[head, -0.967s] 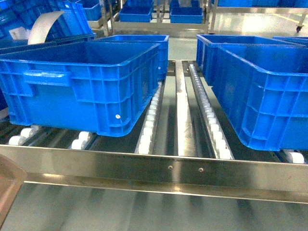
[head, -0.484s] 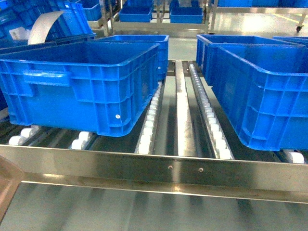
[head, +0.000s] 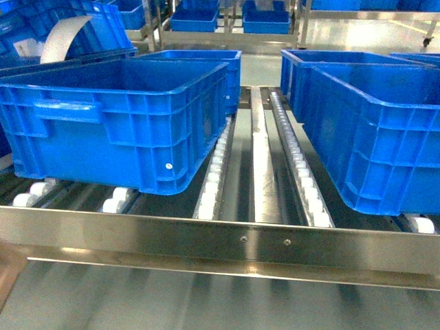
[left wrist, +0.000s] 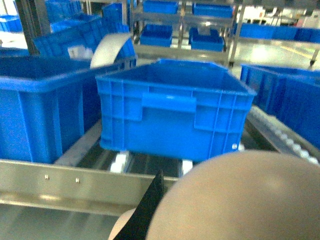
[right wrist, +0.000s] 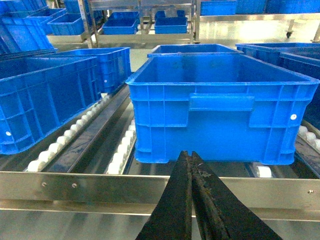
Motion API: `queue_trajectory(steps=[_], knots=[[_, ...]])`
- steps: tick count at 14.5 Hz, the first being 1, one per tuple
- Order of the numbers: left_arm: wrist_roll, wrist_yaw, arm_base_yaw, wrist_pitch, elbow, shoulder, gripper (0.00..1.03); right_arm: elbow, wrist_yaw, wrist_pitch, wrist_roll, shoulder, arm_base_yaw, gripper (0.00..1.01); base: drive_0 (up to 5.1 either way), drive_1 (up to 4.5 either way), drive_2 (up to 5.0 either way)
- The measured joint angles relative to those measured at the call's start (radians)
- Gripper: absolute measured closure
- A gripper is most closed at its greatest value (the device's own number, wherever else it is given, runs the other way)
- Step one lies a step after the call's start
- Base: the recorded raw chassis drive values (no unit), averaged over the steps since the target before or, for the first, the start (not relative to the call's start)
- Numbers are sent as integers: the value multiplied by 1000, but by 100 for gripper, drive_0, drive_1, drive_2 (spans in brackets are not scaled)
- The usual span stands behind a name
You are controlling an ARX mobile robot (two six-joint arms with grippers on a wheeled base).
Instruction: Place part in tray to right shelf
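Note:
The beige tray [left wrist: 240, 200] fills the lower right of the left wrist view, and a corner of it [head: 8, 275] shows at the bottom left of the head view. My left gripper [left wrist: 164, 189] is shut on the tray; only one black finger [left wrist: 149, 210] shows, the other is hidden by the tray. My right gripper [right wrist: 191, 156] is shut with nothing in it, in front of the right shelf's steel front rail [right wrist: 100, 187]. The right shelf [head: 261, 240] has lanes of white rollers. The part is out of view.
Large blue crates stand on the rollers: one at left [head: 117, 117], one at right [head: 371, 130], more behind. Between them run two roller lanes [head: 295, 158] and a steel guide [head: 261, 165]. Further racks with blue crates [head: 196, 17] stand across the aisle.
In the head view the tray's corner at the bottom left has shrunk and slid further down and left out of the frame. The crates and the shelf have not moved.

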Motion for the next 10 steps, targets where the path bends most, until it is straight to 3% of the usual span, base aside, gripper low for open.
queue_trajectory(steps=[4,5,8,9,10], knots=[[2,1,0,-18,-1,0,91,0,0,-1,0,0,0,99,0,0,0],[2,0,0,-22,-1,0,90,0,0,0,0,0,0,91,0,0,0],[2,1,0,-19,-1,0,90,0,0,-1,0,0,0,60,0,0,0],[2,1,0,-19,-1,0,91,0,0,-1,0,0,0,25,0,0,0],[2,1,0,-19,-1,0,91,0,0,-1,0,0,0,4,0,0,0]])
